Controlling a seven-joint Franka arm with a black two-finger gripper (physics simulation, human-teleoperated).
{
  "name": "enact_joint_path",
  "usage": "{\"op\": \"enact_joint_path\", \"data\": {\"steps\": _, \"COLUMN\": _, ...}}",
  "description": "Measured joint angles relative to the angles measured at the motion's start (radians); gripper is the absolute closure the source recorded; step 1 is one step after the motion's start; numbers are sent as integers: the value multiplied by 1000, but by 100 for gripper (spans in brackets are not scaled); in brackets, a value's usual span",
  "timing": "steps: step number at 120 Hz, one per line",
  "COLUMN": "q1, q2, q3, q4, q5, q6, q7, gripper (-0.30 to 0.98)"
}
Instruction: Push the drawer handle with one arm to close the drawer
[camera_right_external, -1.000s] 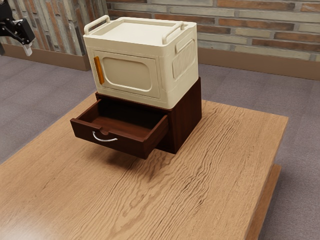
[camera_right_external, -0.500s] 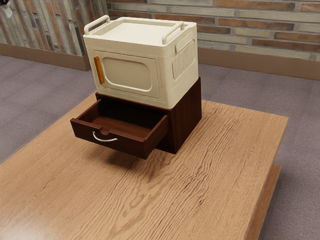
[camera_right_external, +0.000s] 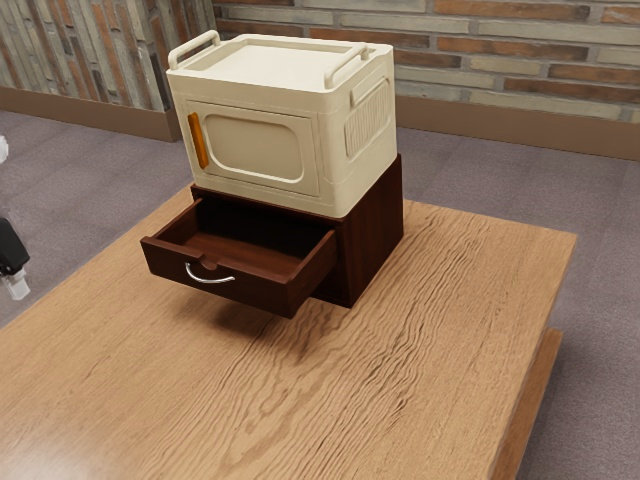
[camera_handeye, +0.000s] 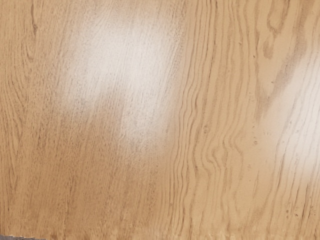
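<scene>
Well apart from the open drawer (camera_right_external: 258, 291) hangs the pincer (camera_right_external: 18, 287) — spread or pressed together, I cannot tell.

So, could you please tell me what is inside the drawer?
In the drawer I see bare floor; its rear is hidden inside the dark cabinet, so I can't tell there.

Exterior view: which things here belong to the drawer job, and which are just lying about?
Part of the job:
- open drawer
- its silver handle
- dark cabinet housing it
- tool, at the exterior view's left

Just there:
- cream box with orange handle, atop the cabinet
- wooden table underneath
- brick wall behind
</scene>
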Motion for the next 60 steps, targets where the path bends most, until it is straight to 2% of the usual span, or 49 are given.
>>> {"op": "enact_joint_path", "data": {"steps": 16, "q1": 23, "q2": -14, "q3": 0, "q4": -198, "q5": 57, "q6": 131, "q7": 15, "gripper": 2}}
{"op": "enact_joint_path", "data": {"steps": 28, "q1": 22, "q2": 15, "q3": -3, "q4": -249, "q5": 114, "q6": 256, "q7": 47, "gripper": 2}}
{"op": "enact_joint_path", "data": {"steps": 37, "q1": 18, "q2": 130, "q3": -4, "q4": -245, "q5": 130, "q6": 365, "q7": 68, "gripper": 2}}
{"op": "enact_joint_path", "data": {"steps": 47, "q1": 12, "q2": 270, "q3": -5, "q4": -218, "q5": 118, "q6": 485, "q7": 88, "gripper": 2}}
{"op": "enact_joint_path", "data": {"steps": 60, "q1": -23, "q2": 342, "q3": -6, "q4": -195, "q5": 95, "q6": 593, "q7": 110, "gripper": 2}}
